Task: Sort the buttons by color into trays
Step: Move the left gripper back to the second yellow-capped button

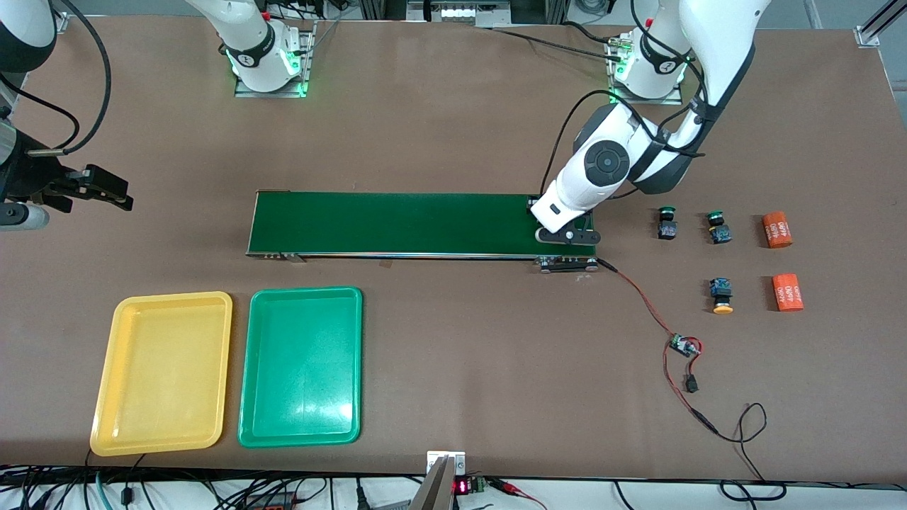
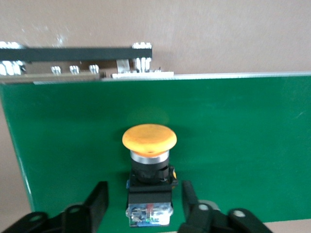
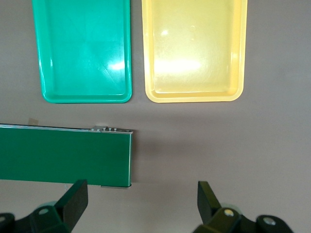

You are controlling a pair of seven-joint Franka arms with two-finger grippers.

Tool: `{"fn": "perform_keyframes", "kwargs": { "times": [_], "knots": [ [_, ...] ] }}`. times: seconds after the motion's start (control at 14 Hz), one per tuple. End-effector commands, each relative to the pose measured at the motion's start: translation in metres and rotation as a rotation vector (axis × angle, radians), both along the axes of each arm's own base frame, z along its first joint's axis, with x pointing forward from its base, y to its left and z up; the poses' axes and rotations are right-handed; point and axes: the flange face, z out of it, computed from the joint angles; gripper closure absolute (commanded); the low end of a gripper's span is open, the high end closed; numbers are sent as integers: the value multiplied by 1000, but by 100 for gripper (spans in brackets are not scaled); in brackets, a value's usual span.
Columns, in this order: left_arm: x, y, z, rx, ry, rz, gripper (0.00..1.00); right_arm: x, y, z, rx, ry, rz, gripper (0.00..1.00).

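Right gripper [image 1: 113, 193] waits with claw wide apart, empty, over bare table off the belt's end on the right arm's side. Yellow tray [image 1: 164, 372] and green tray [image 1: 301, 368] lie just beside each other, nearer the front camera than the belt, both empty; that tight spacing is a risk, since a sloppy drop near the shared rims could put a cap in the wrong colour. Belt [image 1: 397, 223] runs between the two arms. Left gripper [image 1: 567, 237] is low over the belt's end on the left arm's side, claw apart, gripping nothing. A yellow button [image 2: 148, 138] lies on its side on the belt between the fingers [image 2: 97, 199], with a gap on each side. It looks top-heavy, wide cap on a narrow body, so a finger that clips it as the arm lifts could shift it. A jerky belt start could shift it too, and on its side it may roll off the belt's edge. If it reaches the other end askew, the right claw may pinch the cap and slip. On the table toward the left arm's end, two green buttons [image 1: 666, 222] [image 1: 718, 227] and a second yellow button [image 1: 721, 296] remain unsorted, beside two orange cylinders [image 1: 777, 230] [image 1: 788, 292] that a hasty reach could grab or knock.
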Motion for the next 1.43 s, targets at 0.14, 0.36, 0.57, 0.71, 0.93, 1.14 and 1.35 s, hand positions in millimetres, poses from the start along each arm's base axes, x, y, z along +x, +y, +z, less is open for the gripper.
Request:
{"fn": "perform_keyframes", "kwargs": {
  "times": [0.14,0.36,0.57,0.71,0.93,1.14,1.35],
  "knots": [
    [51,41,69,40,-11,78,0,-6,-2,0,-29,0,-5,0],
    [95,102,92,167,-94,74,0,-6,2,2,-29,-5,0,0],
    [123,167,87,272,-148,-5,0,-5,-4,1,-29,-3,-9,0],
    [140,231,65,240,-107,-27,0,-9,-3,2,-29,12,-8,0],
    [144,286,39,216,-67,-21,0,-6,-3,4,-26,-9,-11,0],
    [146,334,15,181,-89,-52,0,-1,-8,7,-27,-55,-16,0],
    [137,368,-25,129,-75,-50,2,-5,-27,8,-28,-38,-46,0]
  ]
}}
